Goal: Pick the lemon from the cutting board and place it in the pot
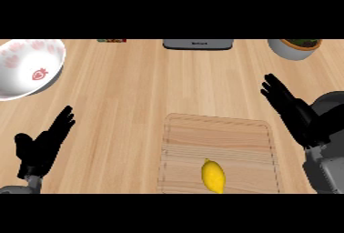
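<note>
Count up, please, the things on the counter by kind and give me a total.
Lemon: 1
Cutting board: 1
White strawberry-print bowl: 1
Potted plant: 1
Grey appliance, cut off at the far edge: 1
Small red and green item, too cut off to identify: 1
Dark grey pot, partly behind the right hand: 1
Total: 7

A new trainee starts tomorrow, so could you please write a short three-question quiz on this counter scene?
1. True or false: the yellow oval lemon lies on the pale wooden cutting board.
2. Which hand is nearer the white round bowl with the red strawberry print? A. left hand B. right hand
3. Fill in: both hands are ____, holding nothing.
Key: 1 true; 2 A; 3 open.
</note>
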Tool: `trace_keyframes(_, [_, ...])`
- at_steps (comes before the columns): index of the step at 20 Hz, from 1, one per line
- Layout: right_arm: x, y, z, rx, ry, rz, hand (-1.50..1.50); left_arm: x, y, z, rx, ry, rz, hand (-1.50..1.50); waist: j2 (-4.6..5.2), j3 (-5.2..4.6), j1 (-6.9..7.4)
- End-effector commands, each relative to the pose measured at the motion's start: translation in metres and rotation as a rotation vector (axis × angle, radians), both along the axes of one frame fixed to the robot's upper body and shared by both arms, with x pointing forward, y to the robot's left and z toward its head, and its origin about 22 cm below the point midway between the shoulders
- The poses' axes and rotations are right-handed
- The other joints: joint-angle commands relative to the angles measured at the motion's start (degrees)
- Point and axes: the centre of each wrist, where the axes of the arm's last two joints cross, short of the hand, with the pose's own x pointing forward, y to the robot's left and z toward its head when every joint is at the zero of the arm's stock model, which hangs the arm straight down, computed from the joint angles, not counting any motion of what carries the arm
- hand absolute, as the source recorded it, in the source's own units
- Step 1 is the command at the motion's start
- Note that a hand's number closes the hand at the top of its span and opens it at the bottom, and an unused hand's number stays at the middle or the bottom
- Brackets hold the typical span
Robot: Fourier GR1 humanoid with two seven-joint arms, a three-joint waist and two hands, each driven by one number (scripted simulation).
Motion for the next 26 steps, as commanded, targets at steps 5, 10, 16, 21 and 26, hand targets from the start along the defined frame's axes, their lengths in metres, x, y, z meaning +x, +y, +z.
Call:
trace_keyframes(5, [0.04,0.05,0.034,-0.027,-0.27,0.34,1.5,0.051,-0.023,0.068,-0.049,-0.304,0.072,0.0,-1.51,0.82,2.48])
trace_keyframes(10, [0.035,0.032,-0.011,-0.296,-0.476,0.335,-1.5,0.058,-0.041,0.094,-0.114,-0.307,0.079,0.0,-1.34,0.88,1.81])
trace_keyframes(16, [0.035,0.012,-0.034,-0.164,-0.631,0.484,-1.5,0.049,-0.057,0.098,-0.099,-0.31,0.129,0.0,-1.72,0.69,0.34])
trace_keyframes(21, [0.046,0.025,0.013,-0.322,-0.575,0.636,-1.5,0.054,-0.062,0.102,-0.091,-0.298,0.115,0.0,-1.89,0.58,-0.51])
trace_keyframes(26, [0.036,0.053,0.042,-0.602,-0.466,0.858,-1.5,0.047,-0.046,0.097,-0.093,-0.283,0.137,0.0,-2.24,0.45,-0.87])
